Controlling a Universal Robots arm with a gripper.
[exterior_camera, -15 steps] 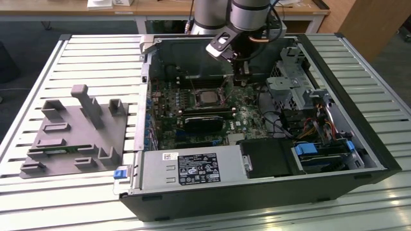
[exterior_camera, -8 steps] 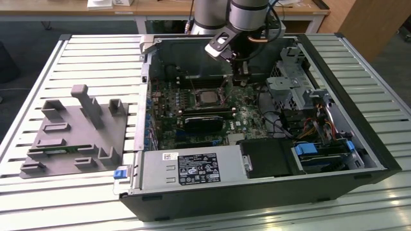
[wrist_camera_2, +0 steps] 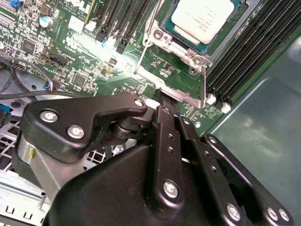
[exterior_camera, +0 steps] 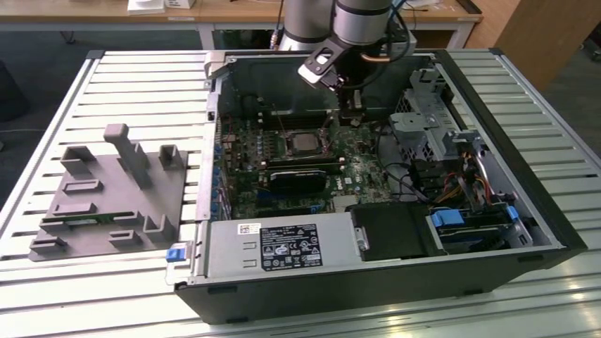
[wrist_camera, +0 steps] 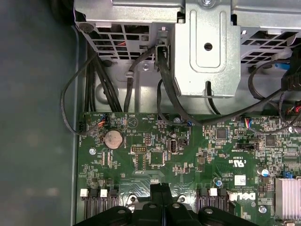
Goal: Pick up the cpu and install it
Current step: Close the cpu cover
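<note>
The cpu is not in my grip. It lies flat, metal top up, in the socket on the board, so I judge it placed. In the exterior view the socket sits toward the board's far edge, near the middle of the case.

The gripper hangs low over the board just off 1 side of the socket, on the exterior view's right of the cpu. Its fingers are pressed together, and I see nothing between them. In the second wrist view the tips sit at the outer edge of the metal frame, with that frame between them and the cpu. I cannot tell whether they touch it, or whether it is latched down. The cpu is square, its edges running with the memory slots.

Room is tight: slots flank the socket on 2 sides, and cables and the drive cage crowd the side away from the cpu. The case rests on a slatted table, with a grey fixture beside it.
</note>
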